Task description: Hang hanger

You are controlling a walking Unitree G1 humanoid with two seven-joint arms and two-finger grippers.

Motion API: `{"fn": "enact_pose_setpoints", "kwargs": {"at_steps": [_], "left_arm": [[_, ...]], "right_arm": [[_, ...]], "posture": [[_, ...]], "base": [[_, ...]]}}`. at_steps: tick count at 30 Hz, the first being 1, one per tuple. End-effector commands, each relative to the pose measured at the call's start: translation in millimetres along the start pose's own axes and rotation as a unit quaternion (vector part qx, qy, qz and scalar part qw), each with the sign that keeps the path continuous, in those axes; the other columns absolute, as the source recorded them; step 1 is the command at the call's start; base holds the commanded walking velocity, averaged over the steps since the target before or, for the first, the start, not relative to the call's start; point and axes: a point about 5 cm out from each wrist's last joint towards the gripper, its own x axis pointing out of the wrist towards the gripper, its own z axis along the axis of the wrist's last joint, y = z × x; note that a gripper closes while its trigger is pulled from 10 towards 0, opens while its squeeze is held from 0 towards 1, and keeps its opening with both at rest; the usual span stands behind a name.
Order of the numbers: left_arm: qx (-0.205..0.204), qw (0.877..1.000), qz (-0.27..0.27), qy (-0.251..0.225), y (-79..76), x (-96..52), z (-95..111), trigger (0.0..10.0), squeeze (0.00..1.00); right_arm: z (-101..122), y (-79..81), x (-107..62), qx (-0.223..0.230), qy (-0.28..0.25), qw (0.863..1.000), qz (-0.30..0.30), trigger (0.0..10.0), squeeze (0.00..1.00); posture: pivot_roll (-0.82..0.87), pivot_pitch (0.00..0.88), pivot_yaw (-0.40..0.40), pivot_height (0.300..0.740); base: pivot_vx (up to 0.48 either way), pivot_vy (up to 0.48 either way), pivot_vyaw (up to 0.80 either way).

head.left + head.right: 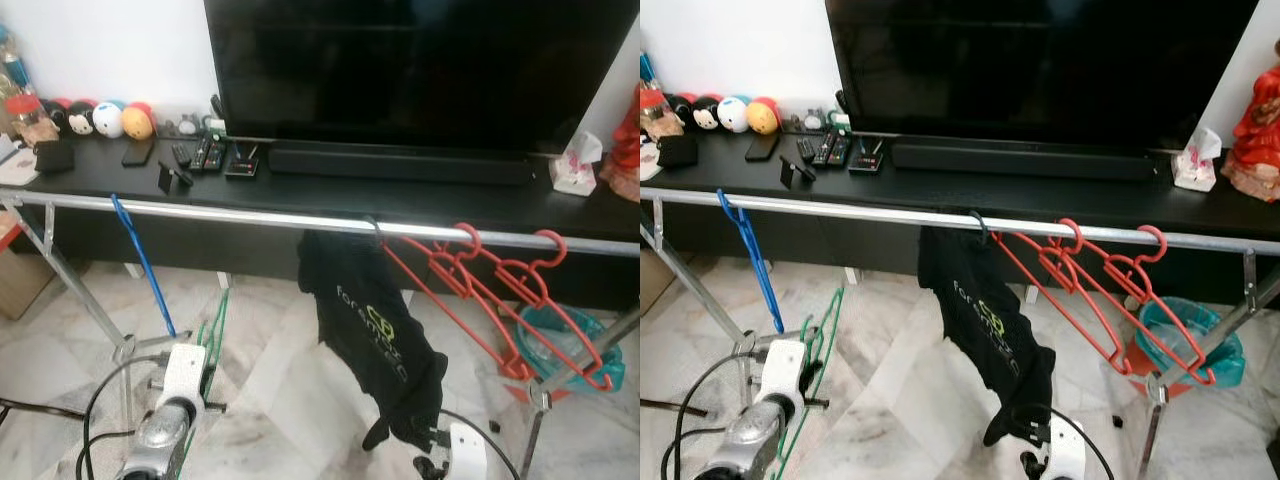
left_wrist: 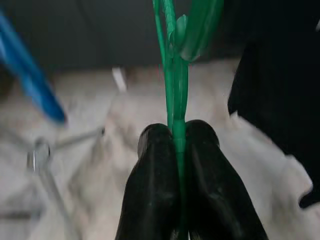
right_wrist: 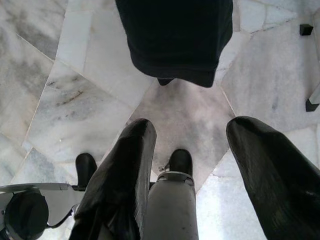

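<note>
**Left end effector clamps a green hanger under the rail**

Left end effector is clenched on a green hanger; in the left wrist view its two black fingers press together on the thin green wire. In the left eye view this hanger is in the lower left of the frame, below the silver rail and not hooked on it, just above the silver left arm. Right end effector is released, with the fingers wide apart over the marble floor, at the bottom edge of the frame right of centre, under the hem of the black T-shirt.

On the rail, a blue hanger hangs at the left, the black T-shirt hangs near the middle, and several red hangers hang at the right. Behind the rail is a black desk with a big television, a soundbar, remote controls, round plush toys at the upper left and a tissue pack at the right. A teal bin stands on the floor at the lower right.
</note>
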Motion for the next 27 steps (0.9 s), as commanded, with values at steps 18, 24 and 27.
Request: {"fn": "enact_pose_setpoints", "kwargs": {"at_steps": [18,24,27], "left_arm": [[0.019,0.991,0.011,-0.131,-6.1,-7.0,36,10.0,0.0],[0.017,0.991,0.009,-0.133,-6.6,-6.5,38,10.0,0.0],[0.015,0.991,0.008,-0.132,-6.7,-7.3,39,10.0,0.0]], "right_arm": [[3,-1.5,0.2,-0.005,-0.003,1.0,0.0,10.0,0.0],[3,-1.4,0.2,-0.005,-0.002,1.0,0.001,10.0,0.0],[3,-1.2,0.2,-0.006,-0.001,1.0,0.002,10.0,0.0]], "posture": [[0.04,0.0,-0.023,0.74],[0.04,0.0,-0.023,0.74],[0.04,0.0,-0.024,0.74]], "base": [[0.061,0.0,0.0],[0.294,0.0,0.0],[0.298,0.0,0.0]]}}
